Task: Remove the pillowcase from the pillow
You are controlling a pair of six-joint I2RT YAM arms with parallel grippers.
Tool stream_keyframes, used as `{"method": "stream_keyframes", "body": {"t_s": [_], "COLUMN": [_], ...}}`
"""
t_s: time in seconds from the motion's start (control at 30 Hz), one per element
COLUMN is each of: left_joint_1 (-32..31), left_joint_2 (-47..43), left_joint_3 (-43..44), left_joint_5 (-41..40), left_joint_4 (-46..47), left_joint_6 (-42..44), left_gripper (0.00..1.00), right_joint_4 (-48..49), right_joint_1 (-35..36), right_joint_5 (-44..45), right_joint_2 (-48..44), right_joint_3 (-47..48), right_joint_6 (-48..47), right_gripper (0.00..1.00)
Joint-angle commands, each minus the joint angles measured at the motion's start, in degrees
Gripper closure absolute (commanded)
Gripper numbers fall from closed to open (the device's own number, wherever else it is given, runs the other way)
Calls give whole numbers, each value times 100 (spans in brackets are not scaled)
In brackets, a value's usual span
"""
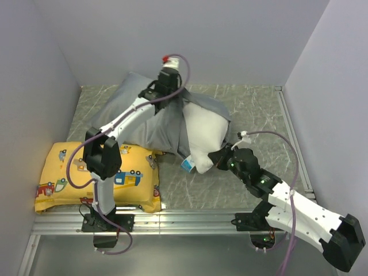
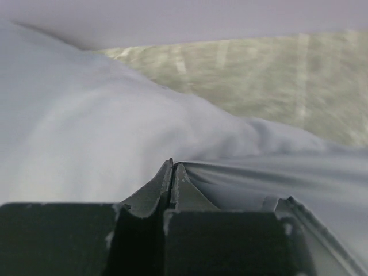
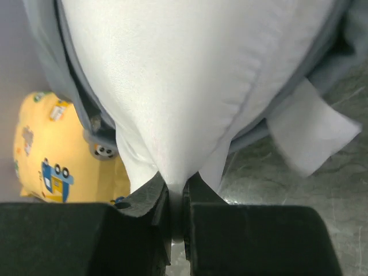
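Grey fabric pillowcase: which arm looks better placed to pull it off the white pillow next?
Left, probably. The left gripper is pinched shut on the grey fabric pillowcase at its far side, ready to drag it away. The right gripper clamps a bare corner of the plump white pillow, anchoring it.

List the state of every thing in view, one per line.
pillowcase: partly off, bunched over the pillow's far part
pillow: near end bare, the rest inside the case
left claw: shut on the pillowcase
right claw: shut on the pillow's near edge
tag: exposed at the pillow's near edge
yellow cushion: lying flat, ungripped
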Motion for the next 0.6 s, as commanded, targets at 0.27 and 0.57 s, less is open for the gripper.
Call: {"method": "stream_keyframes", "body": {"t_s": [0.27,0.57], "left_joint_1": [899,555], "left_joint_2": [485,-658], "left_joint_3": [31,-50], "left_joint_5": [639,1079], "left_joint_4": [372,295], "left_joint_6": [-703,-273], "left_gripper": [89,26], "right_joint_4": [-455,-886], "right_joint_1": [34,17], "right_joint_5": [101,22], "right_joint_2": [-360,782], "right_joint_3": [475,2453], "right_joint_6": [-308,-827], "right_gripper": [100,100]}}
